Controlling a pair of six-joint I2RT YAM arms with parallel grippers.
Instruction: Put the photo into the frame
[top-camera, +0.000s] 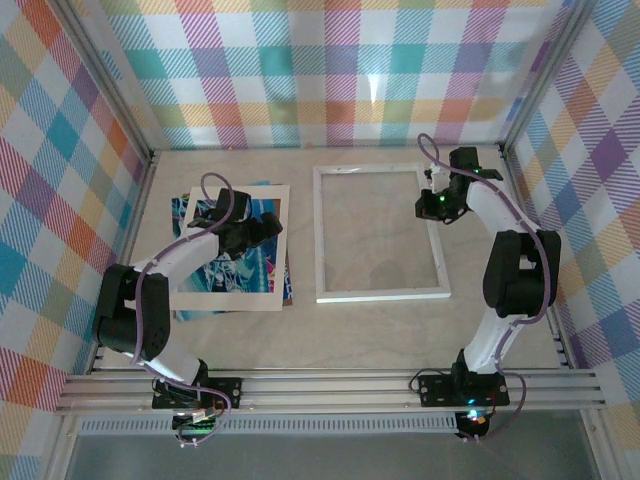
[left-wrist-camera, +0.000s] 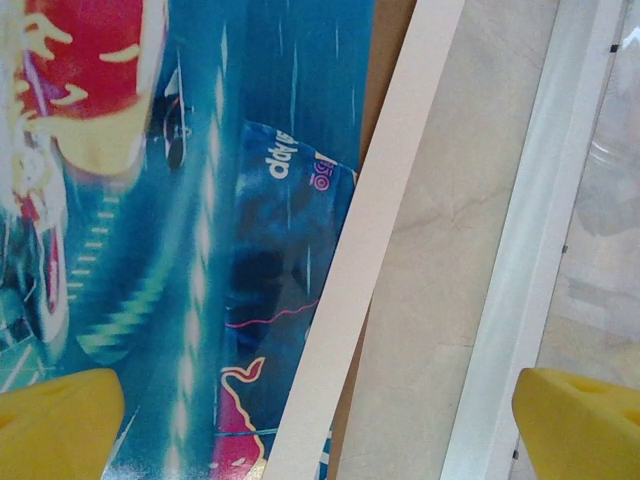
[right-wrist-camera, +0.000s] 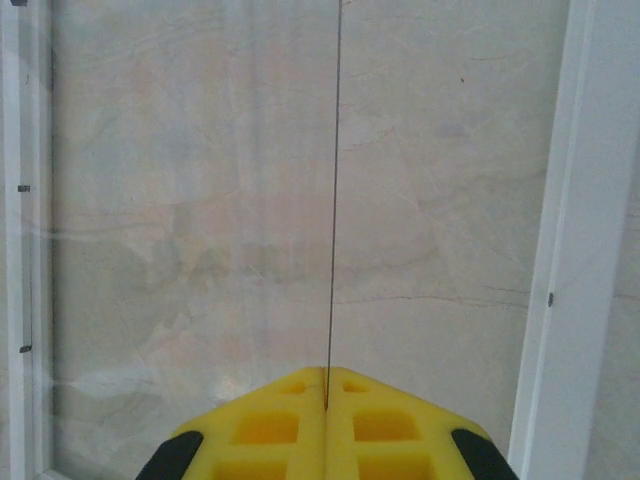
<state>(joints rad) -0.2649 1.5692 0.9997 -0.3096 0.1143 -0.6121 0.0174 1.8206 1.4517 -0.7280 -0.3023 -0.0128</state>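
Left of the frame (top-camera: 382, 293), the spread left claw (top-camera: 263, 230) is hovering clear of the mat (top-camera: 230, 301) covering the photo (top-camera: 243, 275); right claw (top-camera: 432, 206) is sitting closed.

Glossy printed paper for the photo (left-wrist-camera: 200, 250) under the left gripper (left-wrist-camera: 318, 425); matt cream card for the mat (left-wrist-camera: 372, 230) beside it. Smooth white edging and clear, reflective pane (right-wrist-camera: 200, 200) on the frame (right-wrist-camera: 590, 200) below the right gripper (right-wrist-camera: 327, 380). Polished, marble-look worktop (left-wrist-camera: 430, 300).

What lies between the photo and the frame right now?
In the left wrist view: the cream mat overlapping the photo, then bare table up to the frame.
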